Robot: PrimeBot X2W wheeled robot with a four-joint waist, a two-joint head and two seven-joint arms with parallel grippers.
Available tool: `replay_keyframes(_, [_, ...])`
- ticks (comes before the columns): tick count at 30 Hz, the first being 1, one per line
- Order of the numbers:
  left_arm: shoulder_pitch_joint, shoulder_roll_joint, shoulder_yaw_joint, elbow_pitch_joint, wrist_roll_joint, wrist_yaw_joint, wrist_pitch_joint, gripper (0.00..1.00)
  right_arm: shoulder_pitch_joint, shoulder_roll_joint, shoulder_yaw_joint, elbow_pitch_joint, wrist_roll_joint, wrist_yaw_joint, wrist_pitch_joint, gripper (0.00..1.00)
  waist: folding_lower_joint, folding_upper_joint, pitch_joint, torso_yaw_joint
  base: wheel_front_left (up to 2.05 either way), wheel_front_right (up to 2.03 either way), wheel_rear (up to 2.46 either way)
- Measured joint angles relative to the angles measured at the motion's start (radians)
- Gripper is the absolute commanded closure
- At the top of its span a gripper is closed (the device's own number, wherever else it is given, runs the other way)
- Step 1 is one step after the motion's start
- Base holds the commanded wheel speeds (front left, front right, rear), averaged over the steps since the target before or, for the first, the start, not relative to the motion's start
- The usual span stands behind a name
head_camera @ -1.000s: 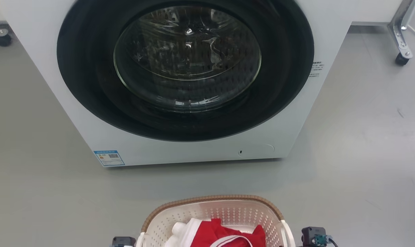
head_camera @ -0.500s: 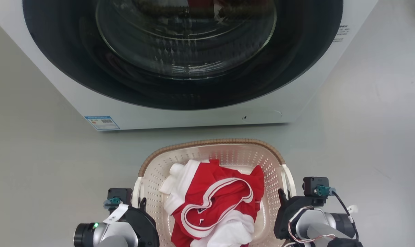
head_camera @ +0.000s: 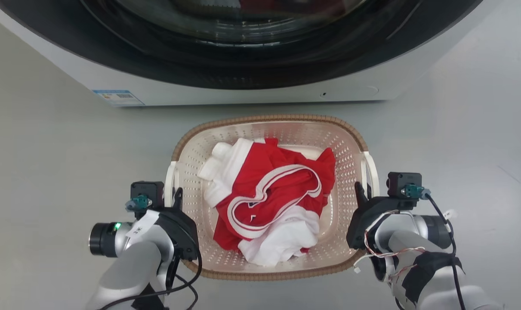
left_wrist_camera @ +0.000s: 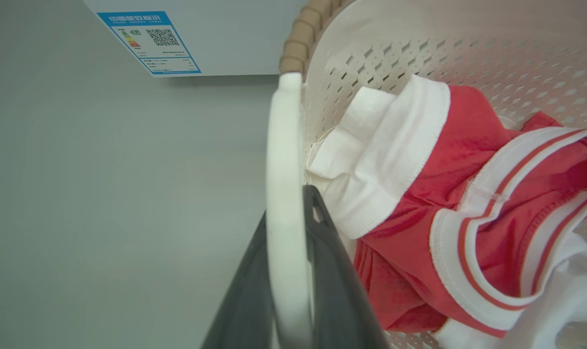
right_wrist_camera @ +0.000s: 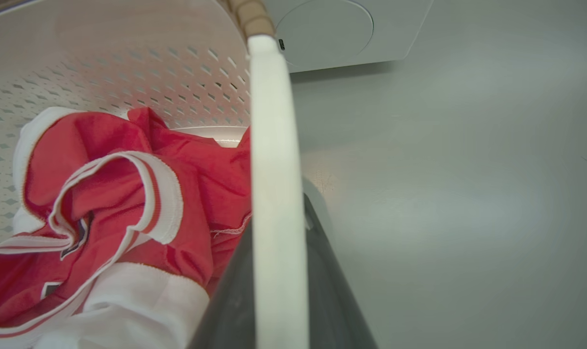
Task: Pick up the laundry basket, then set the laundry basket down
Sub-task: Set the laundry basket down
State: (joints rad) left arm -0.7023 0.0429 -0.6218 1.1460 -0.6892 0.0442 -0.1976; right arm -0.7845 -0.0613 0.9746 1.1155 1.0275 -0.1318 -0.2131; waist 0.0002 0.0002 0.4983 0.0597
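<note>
The laundry basket (head_camera: 269, 118), cream-white and perforated with a brown woven rim, sits in front of the washing machine and holds a red and white garment (head_camera: 269, 198). My left gripper (head_camera: 175, 196) is shut on the basket's left white handle (left_wrist_camera: 283, 145), one dark finger on each side of it. On the other side, my right gripper (head_camera: 359, 191) is shut on the right white handle (right_wrist_camera: 269, 121) in the same way. I cannot tell whether the basket's bottom rests on the floor.
The white washing machine (head_camera: 243, 92) with its dark round door stands close behind the basket, a blue label (head_camera: 117, 97) at its lower left corner. Grey floor (head_camera: 49, 163) spreads to the left and right of the basket.
The head camera has tilted down: machine and basket have slid up the picture, and both arms have come into it. Both grippers still hold the handles as half a second ago.
</note>
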Motion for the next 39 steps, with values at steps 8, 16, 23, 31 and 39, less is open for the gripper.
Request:
replay_keyframes(8, [-0.094, -0.001, 0.005, -0.014, 0.007, 0.009, -0.015, 1.0, -0.103, -0.002, -0.016, 0.026, -0.018, 0.0, -0.012, 1.0, -0.0001, 0.0, 0.12, 0.014, 0.0, 0.0, 0.0])
replay_keyframes(16, [-0.17, -0.003, 0.007, -0.024, 0.016, 0.009, -0.029, 1.0, -0.192, -0.014, -0.027, 0.045, -0.034, 0.0, -0.024, 1.0, 0.0, 0.0001, 0.239, 0.026, 0.0, 0.0, 0.0])
replay_keyframes(23, [-0.176, -0.006, 0.008, -0.016, 0.019, 0.009, -0.035, 1.0, -0.195, -0.013, -0.029, 0.057, -0.039, 0.001, -0.027, 1.0, -0.0001, 0.0, 0.313, 0.037, 0.0, 0.0, 0.0])
replay_keyframes(31, [-0.216, -0.003, 0.019, -0.014, 0.023, 0.009, -0.044, 1.0, -0.236, -0.013, -0.03, 0.06, -0.058, 0.001, -0.035, 1.0, -0.0003, -0.0001, 0.354, 0.043, 0.0, 0.0, 0.0])
replay_keyframes(39, [-0.236, -0.002, 0.022, -0.012, 0.032, 0.01, -0.047, 1.0, -0.25, -0.013, -0.036, 0.062, -0.063, 0.001, -0.036, 1.0, -0.0002, 0.0, 0.381, 0.04, 0.0, 0.0, 0.0])
